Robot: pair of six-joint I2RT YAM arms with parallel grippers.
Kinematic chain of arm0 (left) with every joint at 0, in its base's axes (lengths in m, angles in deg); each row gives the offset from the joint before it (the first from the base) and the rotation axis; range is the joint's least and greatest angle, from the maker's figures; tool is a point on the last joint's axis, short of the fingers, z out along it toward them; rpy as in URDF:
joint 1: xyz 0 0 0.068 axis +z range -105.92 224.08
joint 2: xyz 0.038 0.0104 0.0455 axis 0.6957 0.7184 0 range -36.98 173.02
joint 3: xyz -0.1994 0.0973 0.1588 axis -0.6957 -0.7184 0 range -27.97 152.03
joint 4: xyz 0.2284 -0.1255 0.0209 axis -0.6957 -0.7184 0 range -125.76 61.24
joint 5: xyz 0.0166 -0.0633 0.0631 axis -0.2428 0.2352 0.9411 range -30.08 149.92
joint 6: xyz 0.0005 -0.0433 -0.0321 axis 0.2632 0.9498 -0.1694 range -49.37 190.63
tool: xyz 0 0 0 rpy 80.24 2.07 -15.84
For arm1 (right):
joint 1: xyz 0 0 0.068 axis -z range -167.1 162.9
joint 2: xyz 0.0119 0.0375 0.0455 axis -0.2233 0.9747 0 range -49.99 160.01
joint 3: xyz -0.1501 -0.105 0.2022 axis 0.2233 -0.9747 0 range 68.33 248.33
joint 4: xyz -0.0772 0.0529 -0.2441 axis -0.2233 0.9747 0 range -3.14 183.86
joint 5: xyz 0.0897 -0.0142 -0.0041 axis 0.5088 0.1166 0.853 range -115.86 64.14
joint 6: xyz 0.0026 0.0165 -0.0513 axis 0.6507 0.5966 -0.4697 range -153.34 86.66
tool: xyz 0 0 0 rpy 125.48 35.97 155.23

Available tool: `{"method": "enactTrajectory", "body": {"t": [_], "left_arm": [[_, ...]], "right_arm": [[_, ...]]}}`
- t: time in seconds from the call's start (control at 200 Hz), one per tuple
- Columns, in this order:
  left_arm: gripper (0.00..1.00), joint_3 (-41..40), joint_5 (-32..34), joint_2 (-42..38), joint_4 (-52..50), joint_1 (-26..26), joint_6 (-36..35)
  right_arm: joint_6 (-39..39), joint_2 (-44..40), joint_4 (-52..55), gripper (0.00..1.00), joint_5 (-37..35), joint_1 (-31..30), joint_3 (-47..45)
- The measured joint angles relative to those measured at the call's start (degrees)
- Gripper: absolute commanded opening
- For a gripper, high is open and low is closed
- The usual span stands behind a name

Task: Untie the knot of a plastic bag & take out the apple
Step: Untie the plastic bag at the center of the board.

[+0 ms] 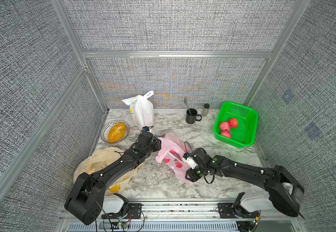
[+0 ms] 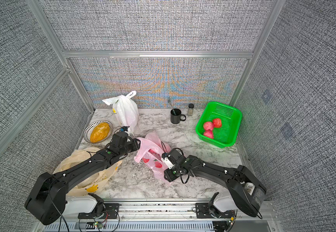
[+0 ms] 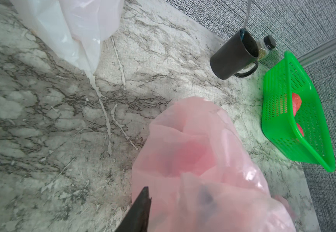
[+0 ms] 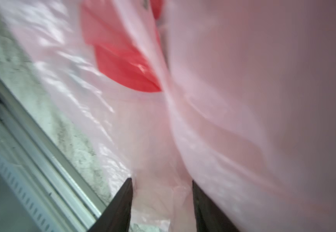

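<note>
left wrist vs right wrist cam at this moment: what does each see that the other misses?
Left wrist only: the white bag, black mug, spice jar and green basket with apples inside.

Right wrist only: the right gripper, jaws apart with film of the pink bag between them, a red print on that bag, and the aluminium front rail.

Both: the pink bag, seen from further off by the left wrist, and the marble tabletop.
</note>
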Motion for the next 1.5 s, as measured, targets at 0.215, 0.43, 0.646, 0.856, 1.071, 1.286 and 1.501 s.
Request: {"method": "enactTrajectory", "body": {"t": [0.215, 0.43, 0.646, 0.856, 1.071, 1.286, 1.501], "left_arm": [[0.69, 0.6, 2.0, -4.3, 1.0, -2.9, -0.3], [0.71, 8.1, 5.2, -13.0, -8.7, -3.8, -10.1], [0.84, 15.7, 3.8, -13.1, -17.0, -6.4, -22.5], [0.84, 29.9, 3.5, 1.2, -25.0, -16.3, -40.1], [0.85, 36.9, 5.7, 12.4, -29.8, -20.4, -54.0], [0.86, 41.7, 8.0, 20.2, -33.5, -21.5, -62.1], [0.86, 43.3, 11.1, 24.2, -37.2, -21.6, -66.2]], "right_arm": [[1.1, 3.0, -3.2, 0.50, -0.1, 0.0, -0.8], [1.4, 3.3, -4.2, 0.50, -0.1, 0.6, -1.1], [1.3, 3.8, -4.4, 0.50, 0.1, 0.7, -0.9], [1.3, 3.3, -4.4, 0.50, 0.2, 1.3, -1.0], [1.4, 1.2, -4.5, 0.50, 0.9, 2.8, -2.0], [1.4, -0.1, -4.8, 0.50, 2.0, 4.0, -2.6], [1.4, -0.7, -4.8, 0.50, 2.4, 4.8, -2.6]]}}
